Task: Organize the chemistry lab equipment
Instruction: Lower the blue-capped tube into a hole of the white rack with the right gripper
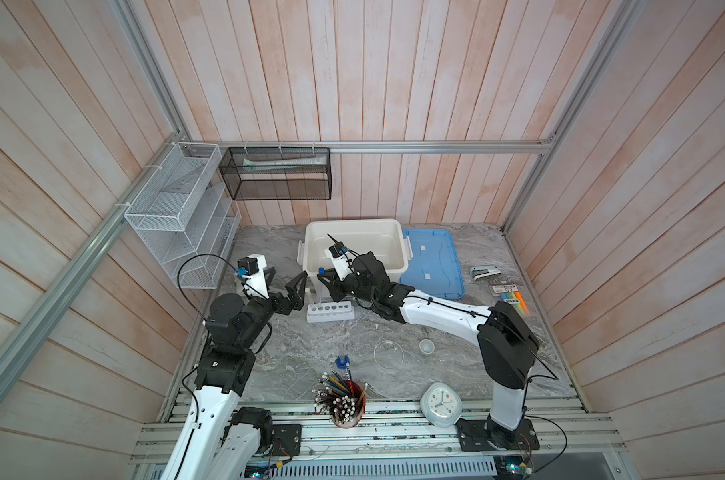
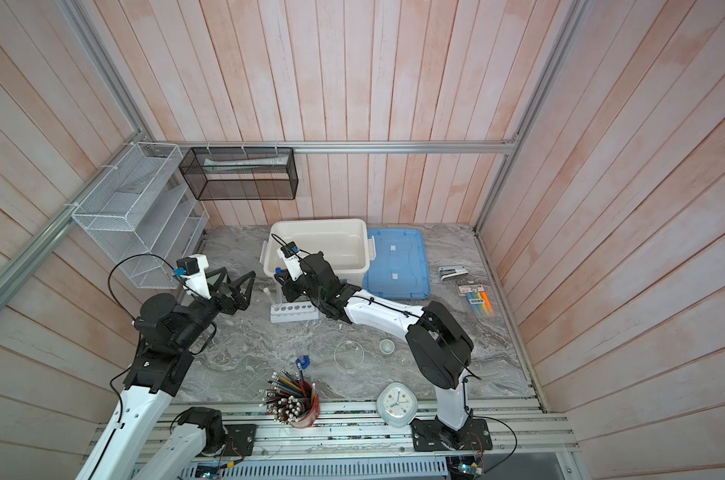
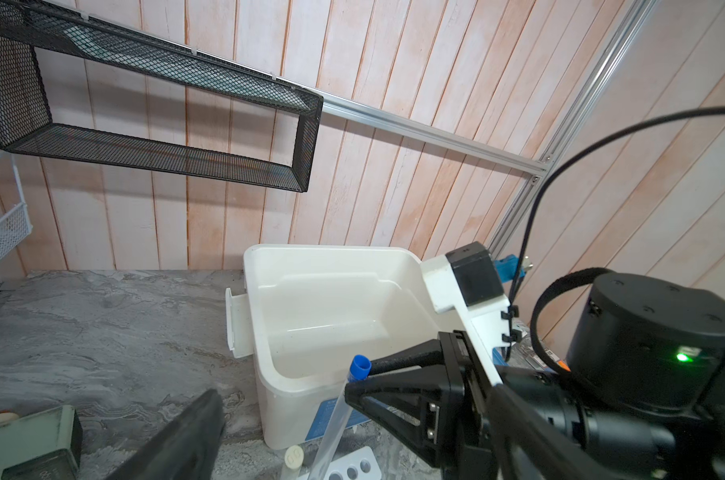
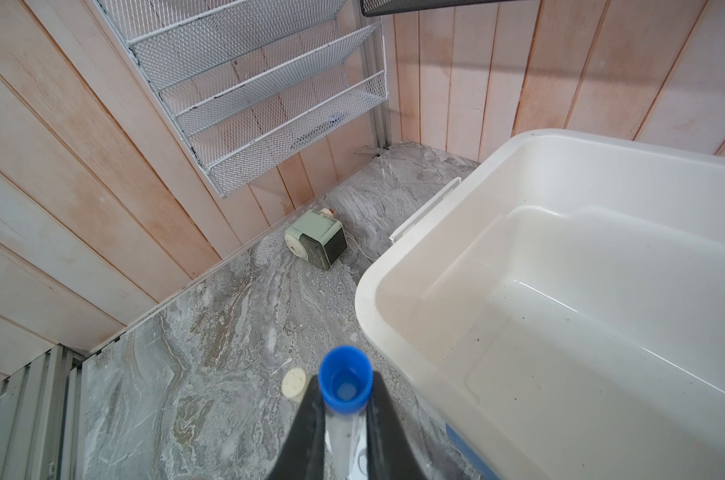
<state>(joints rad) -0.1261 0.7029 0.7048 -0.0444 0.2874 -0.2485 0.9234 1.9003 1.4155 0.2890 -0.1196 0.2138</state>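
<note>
A: Where is the rack (image 1: 330, 312)?
B: On the table (image 1: 294, 353), just in front of the tub (image 1: 352, 224). The lid (image 1: 435, 266) lies right of the tub.
A: And the dish (image 1: 388, 354)?
B: Nearer the front, with the tiny cup (image 1: 426, 346) on its right.

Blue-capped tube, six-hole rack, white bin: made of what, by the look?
Blue-capped tube: see-through glossy wall, glass or clear plastic, cannot tell; cap looks opaque blue plastic.
Six-hole rack: opaque white, matt, moulded holes, likely plastic.
White bin: smooth white plastic by the look, soft sheen on its floor, rounded moulded corners.
</note>
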